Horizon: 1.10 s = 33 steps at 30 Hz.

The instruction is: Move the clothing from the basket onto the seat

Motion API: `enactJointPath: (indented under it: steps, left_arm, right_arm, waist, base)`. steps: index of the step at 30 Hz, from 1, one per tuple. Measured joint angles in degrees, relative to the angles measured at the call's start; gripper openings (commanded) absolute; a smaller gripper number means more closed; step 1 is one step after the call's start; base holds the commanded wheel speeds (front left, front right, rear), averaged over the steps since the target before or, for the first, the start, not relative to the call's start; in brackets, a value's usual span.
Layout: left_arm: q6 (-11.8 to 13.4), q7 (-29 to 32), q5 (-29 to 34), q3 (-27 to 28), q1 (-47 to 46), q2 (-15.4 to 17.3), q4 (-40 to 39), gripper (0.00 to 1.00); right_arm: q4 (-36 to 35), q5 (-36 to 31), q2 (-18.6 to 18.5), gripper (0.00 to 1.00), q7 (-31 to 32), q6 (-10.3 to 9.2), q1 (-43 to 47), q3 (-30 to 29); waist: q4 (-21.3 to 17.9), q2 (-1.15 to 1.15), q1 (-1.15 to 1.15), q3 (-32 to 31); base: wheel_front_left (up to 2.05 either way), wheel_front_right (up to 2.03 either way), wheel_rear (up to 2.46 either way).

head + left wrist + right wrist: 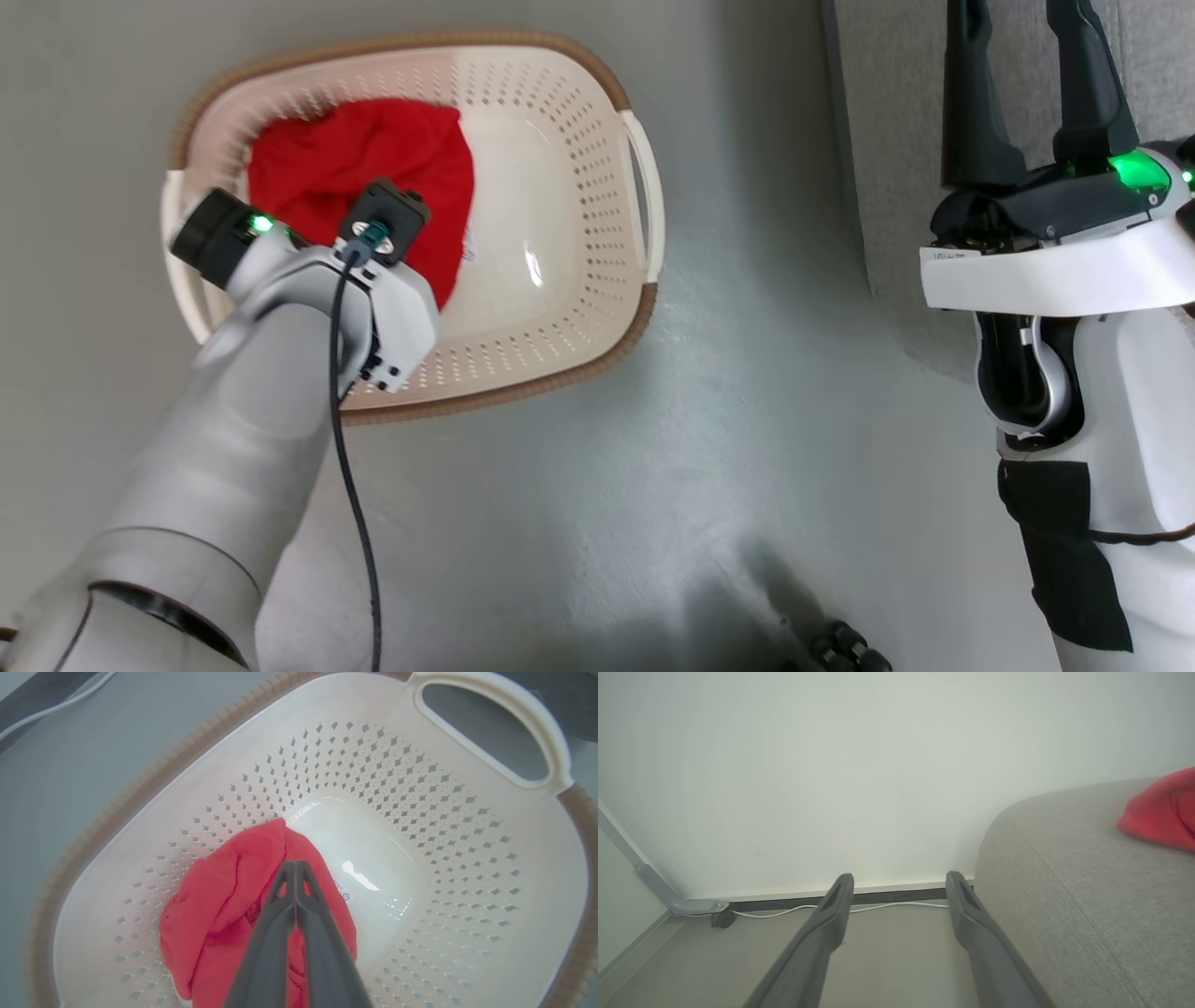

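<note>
**Red clothing point(219, 905) in the basket point(420, 788)**

Left pincer point(295, 864) sits closed tight atop the clothing inside the basket; right pincer point(900, 876) gapes wide beside the seat point(1064, 896), where another red garment point(1162, 812) lies

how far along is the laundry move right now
Done: one red garment lies on the sofa. In hand: the left gripper is shut over a second garment in the basket; whether it pinches cloth is unclear. Left: carry that one across to the sofa. The right gripper is open and empty beside the sofa.
</note>
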Motion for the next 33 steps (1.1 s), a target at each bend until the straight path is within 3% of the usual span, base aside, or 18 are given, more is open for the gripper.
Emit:
enactJointPath:
  steps: [3, 12, 13, 14, 15, 23, 33]
  left_arm:
    - [0.00, -0.16, -1.65, 1.27, 2.17, -0.83, -3.27, 0.00]
    - [0.00, -0.40, -5.25, 9.09, 13.32, -0.27, -26.16, 0.00]
    - [-0.01, -0.42, -5.25, 9.92, 14.95, -0.15, -28.70, 0.49]
    - [-0.05, -0.42, -5.26, 10.99, 16.66, -0.12, -30.96, 0.91]
    - [-0.05, -0.42, -5.25, 12.01, 18.37, -0.07, -33.03, 1.00]
    - [-0.11, -0.42, -5.01, 21.72, 30.19, -0.13, -45.17, 1.00]
    - [-0.07, -0.42, -2.35, 33.08, 42.13, -0.87, -52.15, 1.00]
  right_arm:
    - [1.29, -0.93, 0.00, 1.00, 0.00, 0.00, 0.92, -1.05]
    - [4.72, -4.08, 0.00, 1.00, 0.01, 0.00, 5.64, -4.11]
    - [5.04, -4.33, -0.03, 1.00, 0.00, 0.00, 6.39, -4.49]
    - [5.33, -4.45, -0.03, 1.00, 0.00, 0.00, 7.12, -4.76]
    - [5.61, -4.53, -0.02, 1.00, 0.00, 0.00, 7.82, -4.97]
    - [7.46, -6.00, 0.00, 1.00, 0.01, 0.00, 13.10, -6.50]
    - [9.09, -7.34, 0.07, 1.00, 0.01, 0.00, 19.31, -7.15]
  waist:
    - [1.33, 0.00, 0.00, -2.63]
    - [5.49, 0.00, 0.00, -11.41]
    - [5.93, 0.00, 0.00, -12.47]
    - [6.35, 0.00, 0.00, -13.52]
    - [6.78, 0.00, 0.00, -14.56]
    - [9.74, 0.00, 0.00, -22.99]
    - [12.38, 0.00, 0.00, -32.66]
  base:
    - [0.00, 0.00, 0.00]
    - [0.00, 0.00, 0.00]
    - [0.00, 0.00, 0.00]
    - [0.00, 0.00, 0.00]
    - [0.00, 0.00, 0.00]
    - [0.00, 0.00, 0.00]
    - [0.00, 0.00, 0.00]
